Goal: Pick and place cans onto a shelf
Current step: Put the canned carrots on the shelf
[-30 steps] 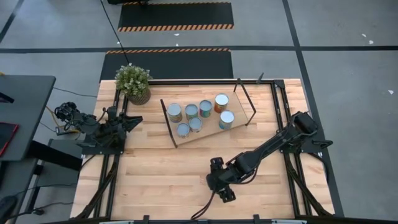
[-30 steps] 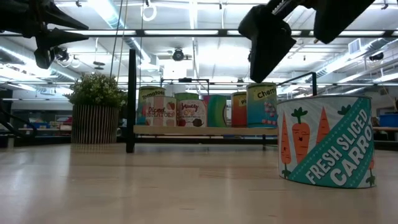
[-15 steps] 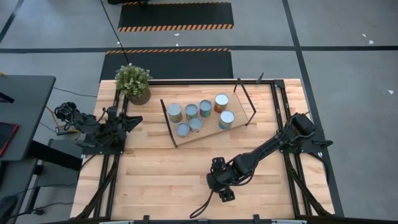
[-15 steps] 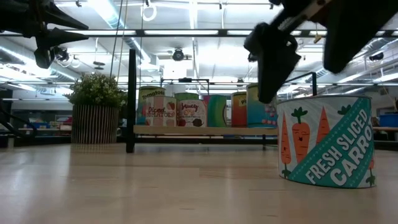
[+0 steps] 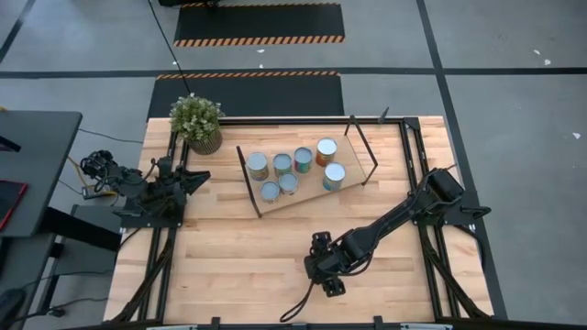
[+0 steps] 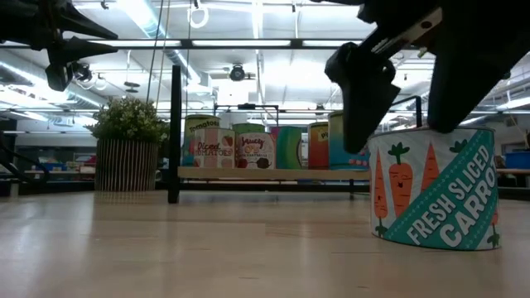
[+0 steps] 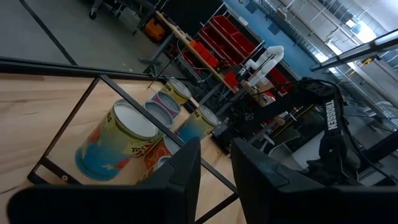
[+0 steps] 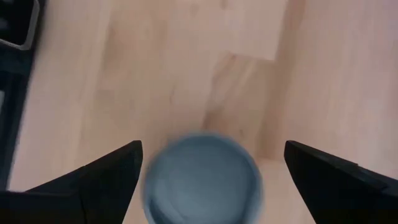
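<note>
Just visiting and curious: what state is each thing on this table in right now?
Right gripper: open, fingers on either side of the carrots can.
Carrots can: upright on the table, not gripped.
Seven cans: upright on the shelf.
Shelf: resting on the table.
Left gripper: shut, holding nothing.
Plant: upright.

The right pincer [image 6: 414,83] hangs spread over the carrot can [image 6: 435,189]; other cans [image 6: 248,149] stand on the shelf [image 6: 273,173].

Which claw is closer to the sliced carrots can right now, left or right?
The right. The right claw hangs open directly above the carrots can, fingers on either side of its top. The left claw sits shut at the table's left edge, beyond the shelf.
</note>
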{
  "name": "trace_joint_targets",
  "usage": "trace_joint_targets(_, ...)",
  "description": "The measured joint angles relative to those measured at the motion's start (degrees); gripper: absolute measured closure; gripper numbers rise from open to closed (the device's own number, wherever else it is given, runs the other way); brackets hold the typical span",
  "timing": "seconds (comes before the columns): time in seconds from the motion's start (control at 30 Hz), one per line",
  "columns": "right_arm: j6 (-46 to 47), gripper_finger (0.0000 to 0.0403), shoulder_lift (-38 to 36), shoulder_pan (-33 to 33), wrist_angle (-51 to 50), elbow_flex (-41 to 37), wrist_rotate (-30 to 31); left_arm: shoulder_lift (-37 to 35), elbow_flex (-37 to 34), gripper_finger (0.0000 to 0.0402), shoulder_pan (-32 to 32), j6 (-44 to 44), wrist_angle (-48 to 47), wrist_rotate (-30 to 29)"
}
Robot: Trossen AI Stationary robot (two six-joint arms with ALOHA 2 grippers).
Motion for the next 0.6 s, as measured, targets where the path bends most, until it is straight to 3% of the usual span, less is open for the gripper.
trace_joint_targets(0.6, 0.3, 0.0013, 2.4, -0.2, 1.4, 0.0, -0.2, 0.0, 0.0, 0.0306, 0.0, 0.0, 0.9, 0.0)
